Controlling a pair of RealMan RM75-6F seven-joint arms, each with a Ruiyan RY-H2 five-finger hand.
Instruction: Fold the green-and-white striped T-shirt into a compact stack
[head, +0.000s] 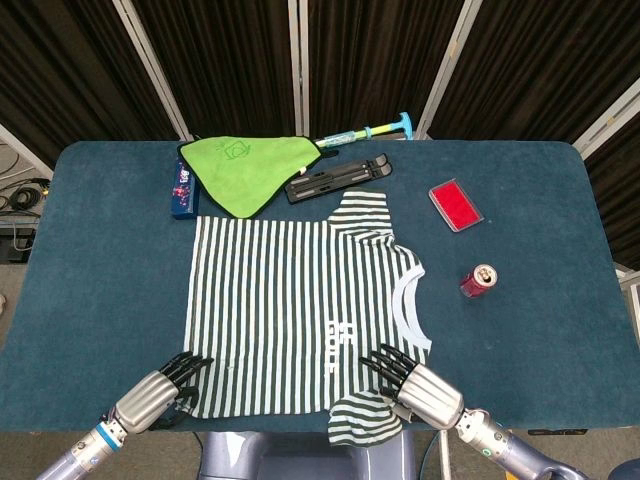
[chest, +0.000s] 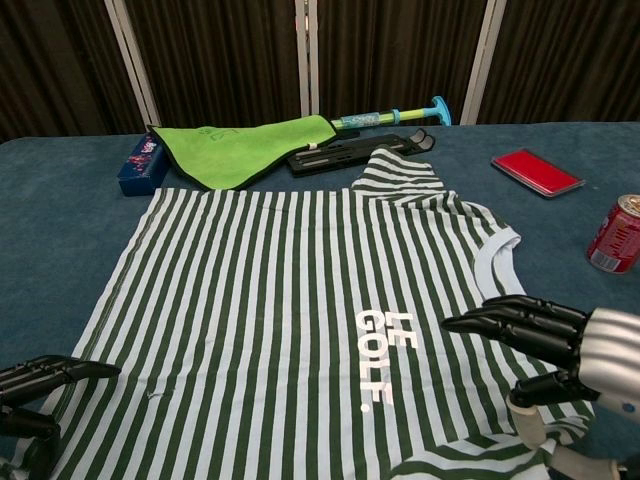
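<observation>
T-shirt (head: 300, 305) flat at frame centre; left hand (head: 155, 393) lower left, right hand (head: 415, 385) lower right, both at its near edge, the left closing on it.

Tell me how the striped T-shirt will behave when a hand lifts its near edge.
The striped T-shirt lies flat and thin on the table, so it will probably drape limply. Its sleeves already bunch, so folds may shift. It looks light.

Left hand (head: 155, 396) and right hand (head: 415, 384) reach forward low, fingers extended, the left closing on the T-shirt
</observation>
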